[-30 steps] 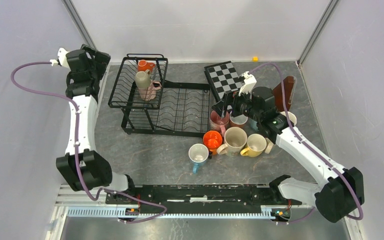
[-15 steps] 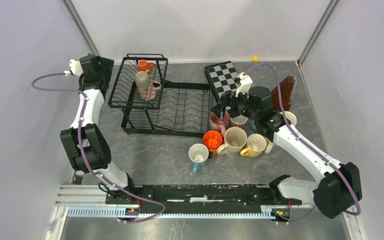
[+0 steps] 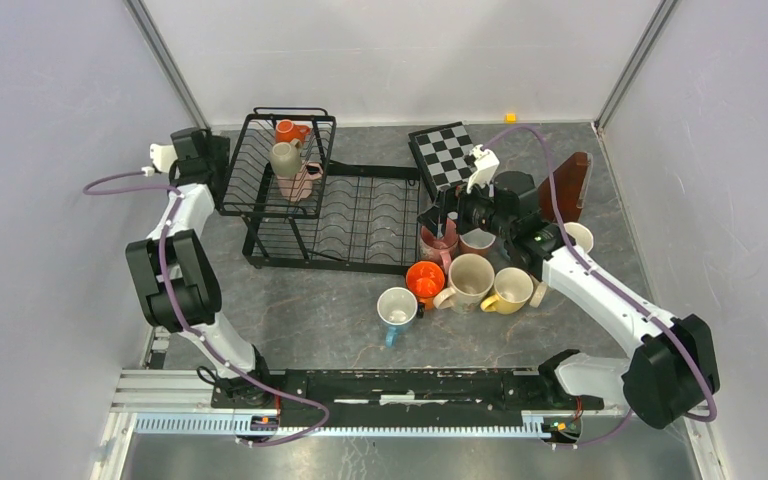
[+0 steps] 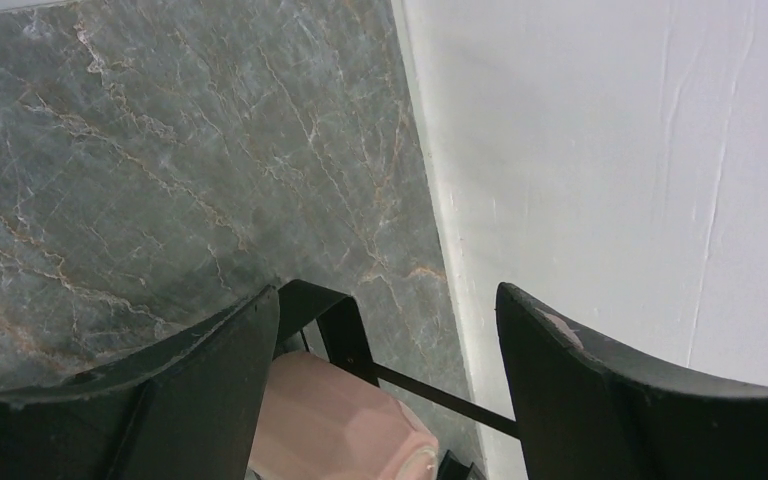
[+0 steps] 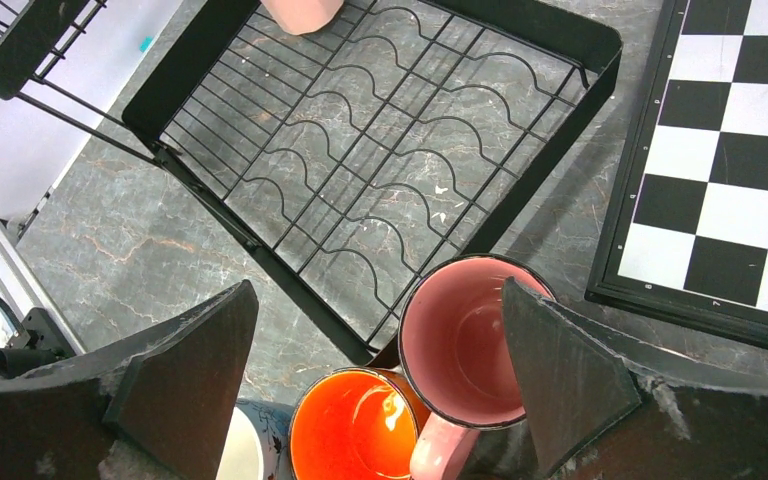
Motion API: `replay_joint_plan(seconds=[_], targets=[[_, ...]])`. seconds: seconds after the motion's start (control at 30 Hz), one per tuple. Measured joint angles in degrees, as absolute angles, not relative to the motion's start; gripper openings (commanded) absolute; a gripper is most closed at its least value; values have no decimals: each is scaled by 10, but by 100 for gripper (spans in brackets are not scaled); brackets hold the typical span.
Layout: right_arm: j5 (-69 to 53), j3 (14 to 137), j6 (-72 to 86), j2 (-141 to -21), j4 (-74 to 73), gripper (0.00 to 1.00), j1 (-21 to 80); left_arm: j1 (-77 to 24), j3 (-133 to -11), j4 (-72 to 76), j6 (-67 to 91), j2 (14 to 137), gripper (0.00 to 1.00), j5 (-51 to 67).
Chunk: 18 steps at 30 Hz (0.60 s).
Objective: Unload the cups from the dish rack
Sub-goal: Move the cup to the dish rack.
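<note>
Partly unloaded; left hand (image 4: 388,292) and right hand (image 5: 380,290) both open, empty.
Black wire dish rack (image 3: 360,215) holds an orange cup and beige cup in its tall basket (image 3: 243,185) and a pink cup on its lower rack; other handled cups (image 3: 470,278) cluster on the desk (image 3: 310,310) just right of it.

Table (image 3: 300,320): grey marble-look top with tan veins, matte. Boxed in on three sides by the back wall (image 3: 400,50), left wall (image 3: 40,220) and right wall (image 3: 735,200), all plain, pale and faintly lilac. A slanted metal corner post sits at the back-left (image 3: 165,65), another at the back-right (image 3: 635,62). A slotted aluminium rail (image 3: 200,424) runs along the table's near edge. In the left wrist view, the wall meets the table top in a straight seam. Light is even and diffuse, shadows soft.
</note>
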<state>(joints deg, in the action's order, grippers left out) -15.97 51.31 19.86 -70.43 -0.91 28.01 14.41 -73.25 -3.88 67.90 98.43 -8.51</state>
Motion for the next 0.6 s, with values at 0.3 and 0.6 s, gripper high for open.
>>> replay_joint_plan(seconds=[0.3, 0.6], targets=[[-166, 513, 197, -713, 2, 98, 281, 144, -703, -6, 695, 1005, 64, -63], [-168, 503, 197, -713, 19, 98, 285, 136, -700, 10, 722, 1006, 25, -38]])
